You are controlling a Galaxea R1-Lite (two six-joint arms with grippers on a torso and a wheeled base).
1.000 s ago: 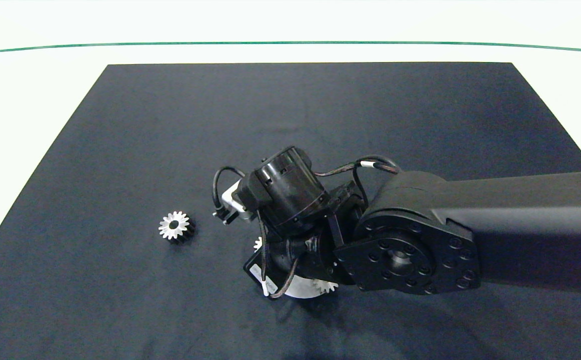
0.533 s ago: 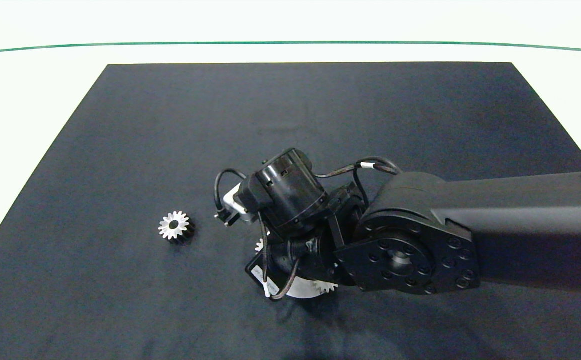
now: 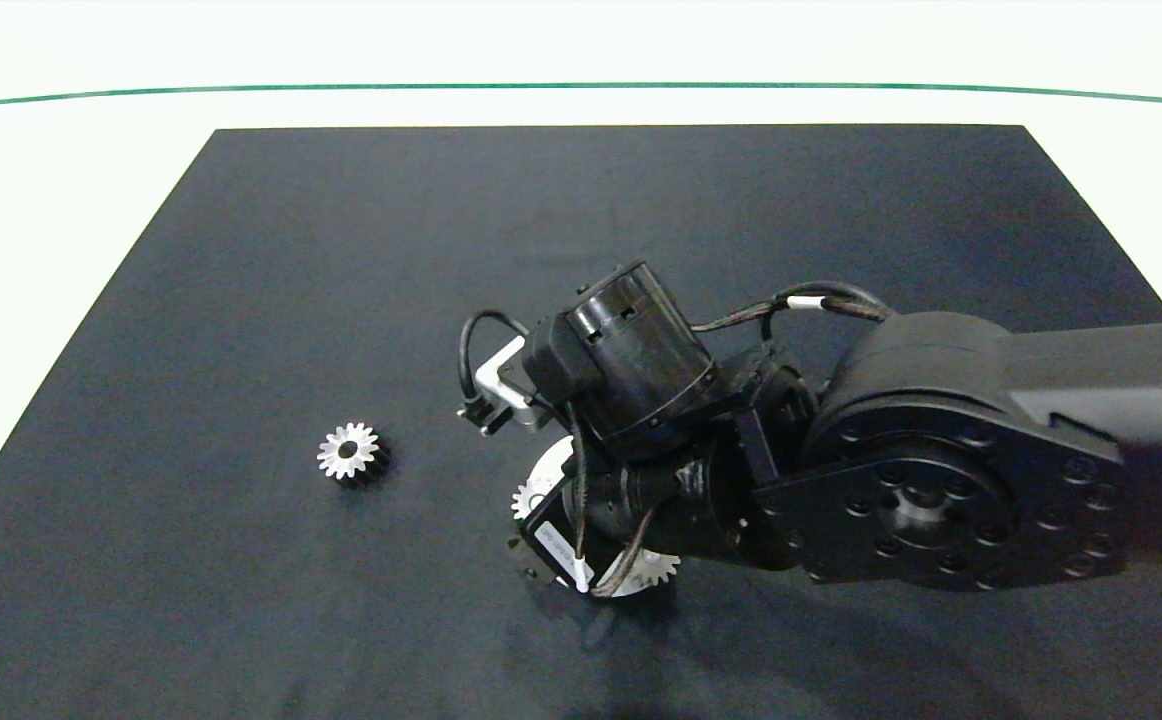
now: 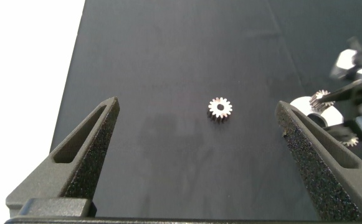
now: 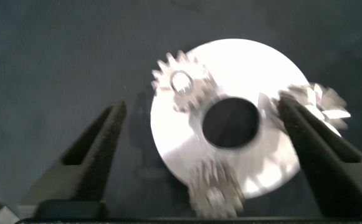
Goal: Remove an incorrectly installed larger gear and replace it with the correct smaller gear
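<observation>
The larger gear (image 3: 351, 455), silvery with a dark thick side, lies alone on the black mat (image 3: 341, 250), left of the right arm. The left wrist view also shows this larger gear (image 4: 220, 108), ahead of my open left gripper (image 4: 197, 106), which is well clear of it. My right gripper (image 5: 200, 102) hovers open and holds nothing above a white disc (image 5: 168, 137) with a dark centre hole. Three smaller gears sit on that disc: one smaller gear (image 5: 182, 84), a second (image 5: 321, 102) and a third (image 5: 215, 190). The right arm (image 3: 641, 380) covers most of the disc (image 3: 549, 472) from above.
The mat lies on a white table (image 3: 61, 200) with a green line (image 3: 581, 87) along the far side. The left arm is outside the head view. Two gears on the disc show as teeth (image 3: 524, 497) and teeth (image 3: 657, 568) beside the wrist.
The right arm has shifted to the right and risen, uncovering more of the white disc and its gears. The lone gear on the mat has not moved.
</observation>
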